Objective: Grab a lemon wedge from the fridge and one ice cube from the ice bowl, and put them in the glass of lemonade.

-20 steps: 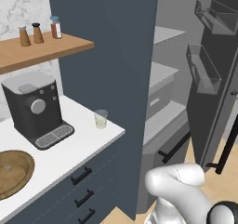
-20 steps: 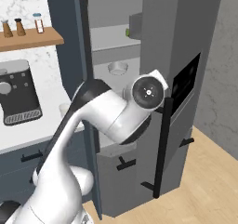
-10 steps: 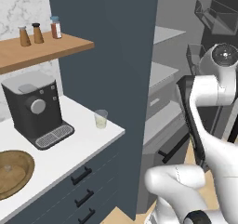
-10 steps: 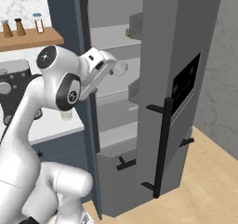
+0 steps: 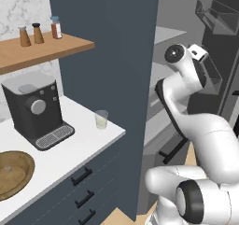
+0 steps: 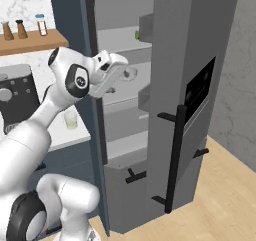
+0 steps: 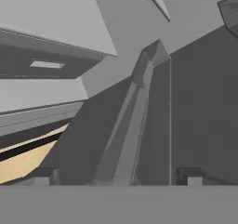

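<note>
The fridge (image 6: 190, 85) stands open so the arm can reach its shelves; the pincer (image 6: 131, 74) sits in front of them, apart and empty. The glass (image 5: 101, 119) waits near the counter's (image 5: 70, 149) right edge, the bowl (image 5: 14, 172) at its left edge.

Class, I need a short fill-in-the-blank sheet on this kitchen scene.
1. The fridge door stands ____.
2. The glass of lemonade stands on the white ____.
3. Three small bottles stand on the wooden ____.
4. The ice bowl lies in front of the black ____ machine.

Missing words: open; counter; shelf; coffee
</note>
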### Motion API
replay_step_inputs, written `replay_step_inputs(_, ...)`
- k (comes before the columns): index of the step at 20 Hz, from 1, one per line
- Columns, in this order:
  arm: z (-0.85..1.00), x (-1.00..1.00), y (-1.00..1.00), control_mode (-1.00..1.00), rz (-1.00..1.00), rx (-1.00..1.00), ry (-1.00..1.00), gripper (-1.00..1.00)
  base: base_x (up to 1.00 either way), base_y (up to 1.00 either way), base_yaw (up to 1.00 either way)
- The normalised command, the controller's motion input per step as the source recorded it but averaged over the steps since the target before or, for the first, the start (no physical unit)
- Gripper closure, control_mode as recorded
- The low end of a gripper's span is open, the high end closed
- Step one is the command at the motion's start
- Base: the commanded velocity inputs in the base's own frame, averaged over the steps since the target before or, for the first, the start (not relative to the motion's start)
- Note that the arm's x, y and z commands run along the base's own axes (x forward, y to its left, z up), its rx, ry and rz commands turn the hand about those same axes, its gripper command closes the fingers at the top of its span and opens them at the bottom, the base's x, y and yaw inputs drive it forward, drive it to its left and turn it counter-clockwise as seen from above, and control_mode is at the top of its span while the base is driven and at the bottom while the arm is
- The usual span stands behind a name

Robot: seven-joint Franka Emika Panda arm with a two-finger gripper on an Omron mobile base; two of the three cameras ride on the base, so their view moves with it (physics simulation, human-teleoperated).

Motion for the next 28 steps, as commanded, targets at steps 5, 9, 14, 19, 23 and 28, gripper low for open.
replay_step_inputs(5, -0.21, 0.38, -0.4, -1.0, -0.17, 0.0, 0.11, -1.0, 0.0, 0.0, 0.0)
replay_step_inputs(9, -0.12, 0.32, -0.4, -1.0, -0.14, -0.02, 0.1, -1.0, 0.0, 0.0, 0.0)
replay_step_inputs(14, -0.02, 0.17, -0.76, -1.0, -0.06, -0.03, 0.04, -1.0, 0.0, 0.0, 0.0)
replay_step_inputs(19, -0.01, 0.0, -0.9, -1.0, -0.09, 0.0, 0.01, -1.0, 0.0, 0.0, 0.0)
replay_step_inputs(23, 0.0, 0.0, -0.99, -1.0, -0.08, 0.0, 0.0, -1.0, 0.0, 0.0, 0.0)
replay_step_inputs(28, 0.0, 0.0, -1.0, -1.0, -0.05, 0.0, -0.01, -1.0, 0.0, 0.0, 0.0)
